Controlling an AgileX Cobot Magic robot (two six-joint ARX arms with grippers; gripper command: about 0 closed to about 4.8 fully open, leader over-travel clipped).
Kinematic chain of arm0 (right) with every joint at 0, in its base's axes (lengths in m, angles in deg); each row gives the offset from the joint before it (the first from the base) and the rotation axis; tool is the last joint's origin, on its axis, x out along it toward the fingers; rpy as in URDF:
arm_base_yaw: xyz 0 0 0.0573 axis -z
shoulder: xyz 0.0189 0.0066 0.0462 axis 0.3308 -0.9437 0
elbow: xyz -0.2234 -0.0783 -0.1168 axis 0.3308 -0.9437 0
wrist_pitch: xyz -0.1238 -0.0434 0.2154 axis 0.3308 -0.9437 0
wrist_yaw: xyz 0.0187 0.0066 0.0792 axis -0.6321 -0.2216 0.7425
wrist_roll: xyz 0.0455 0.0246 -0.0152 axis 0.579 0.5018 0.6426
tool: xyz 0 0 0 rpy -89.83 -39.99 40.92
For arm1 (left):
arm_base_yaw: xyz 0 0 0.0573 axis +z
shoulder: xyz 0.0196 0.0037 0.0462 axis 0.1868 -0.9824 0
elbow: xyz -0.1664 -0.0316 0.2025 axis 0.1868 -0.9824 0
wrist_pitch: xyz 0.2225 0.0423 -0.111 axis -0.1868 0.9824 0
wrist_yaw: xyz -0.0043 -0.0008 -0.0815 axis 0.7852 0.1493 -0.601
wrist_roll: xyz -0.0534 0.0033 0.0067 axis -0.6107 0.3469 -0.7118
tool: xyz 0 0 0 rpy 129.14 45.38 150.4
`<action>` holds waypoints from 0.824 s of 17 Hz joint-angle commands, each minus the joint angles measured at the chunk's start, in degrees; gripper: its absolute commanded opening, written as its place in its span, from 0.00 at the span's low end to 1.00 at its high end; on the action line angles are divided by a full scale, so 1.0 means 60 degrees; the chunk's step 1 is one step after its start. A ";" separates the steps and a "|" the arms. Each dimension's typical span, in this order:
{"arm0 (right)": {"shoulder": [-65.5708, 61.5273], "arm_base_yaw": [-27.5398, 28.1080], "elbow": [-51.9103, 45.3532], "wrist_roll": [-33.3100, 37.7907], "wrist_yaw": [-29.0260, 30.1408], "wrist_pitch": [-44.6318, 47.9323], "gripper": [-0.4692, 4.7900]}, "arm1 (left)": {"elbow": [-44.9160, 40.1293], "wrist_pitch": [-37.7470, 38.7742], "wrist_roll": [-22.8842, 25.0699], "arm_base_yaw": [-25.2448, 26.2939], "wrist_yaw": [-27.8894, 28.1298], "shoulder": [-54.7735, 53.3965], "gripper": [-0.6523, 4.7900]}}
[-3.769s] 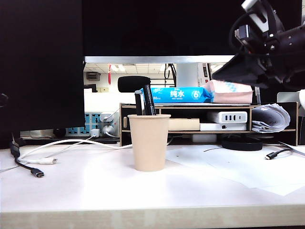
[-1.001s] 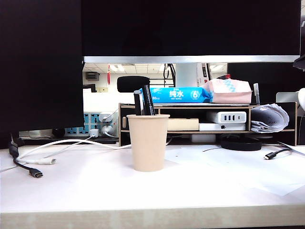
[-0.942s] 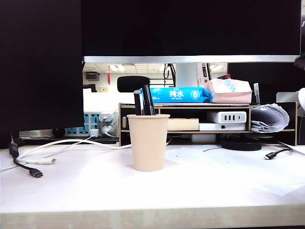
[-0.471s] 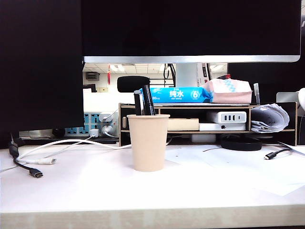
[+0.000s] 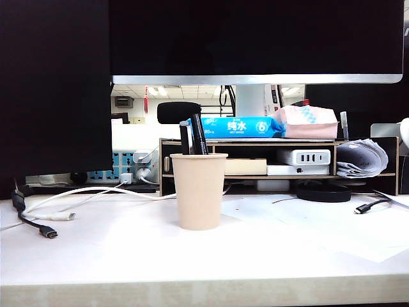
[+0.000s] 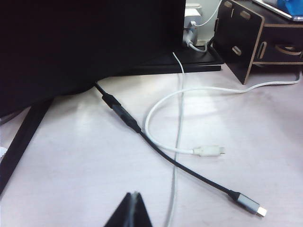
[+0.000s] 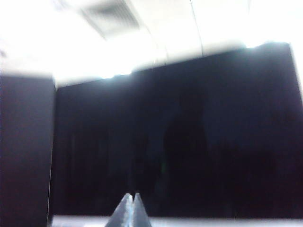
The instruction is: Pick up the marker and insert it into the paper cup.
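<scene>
Marker: upright in the paper cup, top end poking above the rim, leaning beside a plainer dark pen. Which of the two dark sticks carries the lettering – too small to tell for sure.
Cup: stands mid-table, nearer the front edge than the wooden shelf behind it.
Changed: a few secs ago the right arm hung over the table's right rear corner; then only a sliver showed at the exterior view's right edge – now gone from that view. Cup and contents haven't shifted.
Right gripper: fingertips pressed together, nothing between them, wrist cam aimed at a dark screen and ceiling.
Left gripper: tips closed together, empty, low over the table's left side near the white cable and black cable.
Meaning: insertion looks done, arm retracted – task prob. complete.
</scene>
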 commanded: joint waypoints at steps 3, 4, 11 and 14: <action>0.1326 -0.0004 0.0036 -0.0022 -0.1253 -0.1275 0.09 | -0.0033 0.0109 0.0036 0.0018 -0.0029 0.0000 0.11; 0.1388 -0.0018 0.0036 -0.0022 -0.1792 -0.2022 0.09 | -0.0033 0.0109 0.0040 0.0015 -0.0029 0.0000 0.11; 0.1570 -0.0532 0.0033 -0.0022 -0.3104 -0.5745 0.09 | -0.0033 0.0106 0.0040 0.0015 -0.0029 0.0000 0.11; 0.1989 -0.0801 0.0033 -0.0022 -0.3107 -0.6553 0.09 | -0.0033 0.0109 0.0040 0.0018 -0.0029 0.0000 0.11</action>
